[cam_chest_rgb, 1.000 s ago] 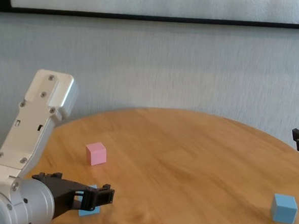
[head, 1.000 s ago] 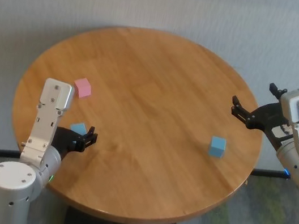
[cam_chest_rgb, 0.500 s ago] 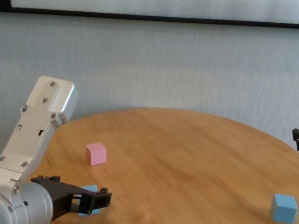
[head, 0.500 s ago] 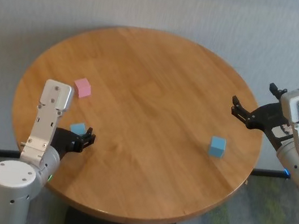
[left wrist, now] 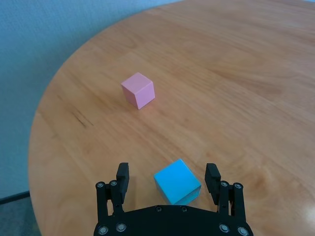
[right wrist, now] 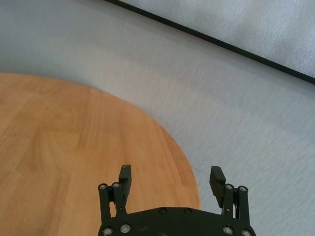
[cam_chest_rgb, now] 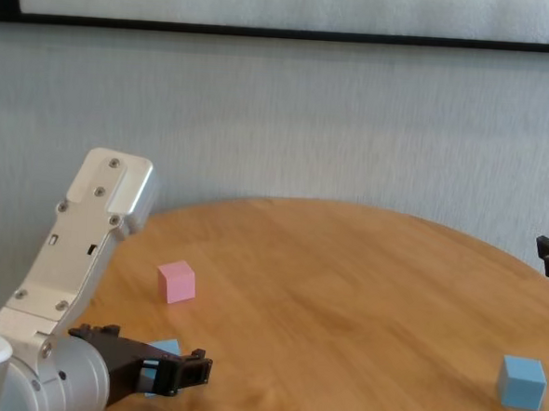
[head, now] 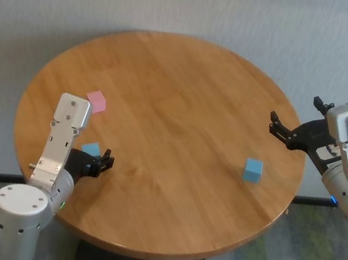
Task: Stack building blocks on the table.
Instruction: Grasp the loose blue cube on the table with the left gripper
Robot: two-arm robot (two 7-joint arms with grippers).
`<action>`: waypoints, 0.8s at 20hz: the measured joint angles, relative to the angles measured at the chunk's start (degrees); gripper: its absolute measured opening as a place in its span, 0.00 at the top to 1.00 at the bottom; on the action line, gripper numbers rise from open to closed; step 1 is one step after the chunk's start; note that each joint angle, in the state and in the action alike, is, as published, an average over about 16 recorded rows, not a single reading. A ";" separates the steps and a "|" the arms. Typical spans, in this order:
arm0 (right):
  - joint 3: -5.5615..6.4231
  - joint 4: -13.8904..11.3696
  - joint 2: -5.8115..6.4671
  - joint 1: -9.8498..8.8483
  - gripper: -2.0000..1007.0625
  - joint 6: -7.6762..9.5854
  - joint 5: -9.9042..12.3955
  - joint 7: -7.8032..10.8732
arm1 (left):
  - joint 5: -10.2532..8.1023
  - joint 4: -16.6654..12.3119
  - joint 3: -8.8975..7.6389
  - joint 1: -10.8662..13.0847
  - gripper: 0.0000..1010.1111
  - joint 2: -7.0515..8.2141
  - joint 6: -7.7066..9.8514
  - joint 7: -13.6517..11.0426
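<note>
On the round wooden table [head: 186, 99] lie a pink cube [head: 96, 101] at the left, a light blue cube [head: 91, 149] near the left front edge, and a second light blue cube [head: 253, 170] at the right. My left gripper [head: 100, 162] is open and low over the table. In the left wrist view its fingers [left wrist: 122, 173] stand on either side of the near blue cube [left wrist: 177, 181], not touching it, with the pink cube [left wrist: 138, 90] beyond. My right gripper [head: 291, 116] is open and empty, held above the table's right edge, apart from the right blue cube.
A grey wall stands behind the table [cam_chest_rgb: 345, 266]. The table's left rim is close to my left gripper [cam_chest_rgb: 185, 368]. The pink cube [cam_chest_rgb: 177, 281] and the right blue cube [cam_chest_rgb: 522, 382] lie far apart, with bare wood between them.
My left arm has sunk a little and shifted slightly right, bringing the open fingers down around the near blue cube. The right arm and the cubes have not moved.
</note>
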 joint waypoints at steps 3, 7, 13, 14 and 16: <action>0.00 0.00 0.00 0.00 0.00 0.00 0.00 0.00 | 0.77 0.38 0.17 -0.28 0.01 -0.01 0.11 -0.21; 0.00 0.00 0.00 0.00 0.00 0.00 0.00 0.00 | 1.55 0.63 0.32 -0.50 0.01 0.04 0.24 -0.36; 0.00 0.00 0.00 0.00 0.00 0.00 0.00 0.00 | 2.31 0.59 0.49 -0.55 0.01 0.30 0.40 -0.34; 0.00 0.00 0.00 0.00 0.00 0.00 0.00 0.00 | 2.38 0.57 0.51 -0.55 0.02 0.34 0.43 -0.33; 0.00 0.00 0.00 0.00 0.00 0.00 0.00 0.00 | 2.40 0.54 0.53 -0.54 0.03 0.37 0.45 -0.34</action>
